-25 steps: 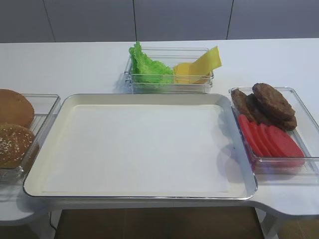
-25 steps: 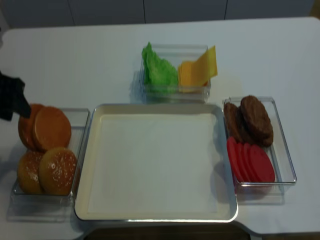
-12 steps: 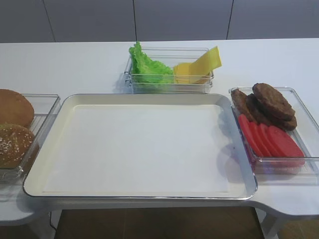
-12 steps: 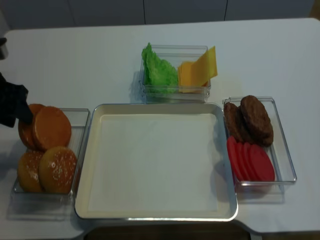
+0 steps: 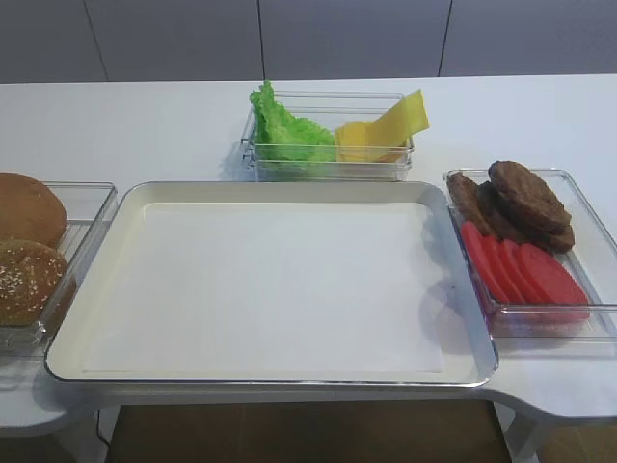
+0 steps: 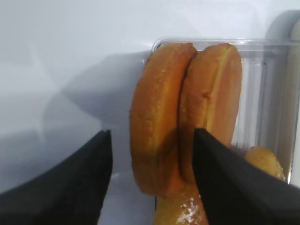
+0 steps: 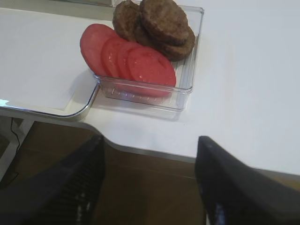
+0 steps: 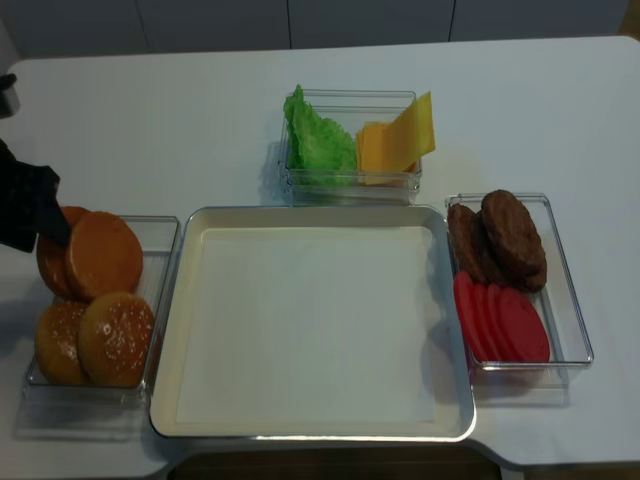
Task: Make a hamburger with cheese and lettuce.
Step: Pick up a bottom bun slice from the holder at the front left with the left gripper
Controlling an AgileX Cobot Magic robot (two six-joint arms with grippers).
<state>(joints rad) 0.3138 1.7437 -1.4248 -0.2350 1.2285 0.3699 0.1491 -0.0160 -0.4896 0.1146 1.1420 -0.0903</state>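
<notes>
Two plain golden-brown bun halves stand on edge in a clear bin (image 8: pixel 160 235) at the left. The hamburger bun half (image 6: pixel 152 117) leans against its twin (image 6: pixel 211 103). My left gripper (image 6: pixel 151 133) is open just above them, its black fingers (image 6: pixel 79 187) either side of the hamburger bun half, not touching it that I can see. In the realsense view the left gripper (image 8: pixel 30 212) sits at the bin's far left corner. Lettuce (image 5: pixel 284 130) and cheese (image 5: pixel 386 123) share a clear bin at the back. My right gripper (image 7: pixel 151 139) hangs open and empty off the table's front edge.
A large cream tray (image 5: pixel 270 189) lies in the middle. Sesame buns (image 8: pixel 115 338) fill the near half of the left bin. A right-hand bin (image 8: pixel 565 270) holds meat patties (image 8: pixel 510 240) and tomato slices (image 8: pixel 505 325).
My left gripper has crept a little nearer and lower onto the upright bun halves. Nothing else has moved.
</notes>
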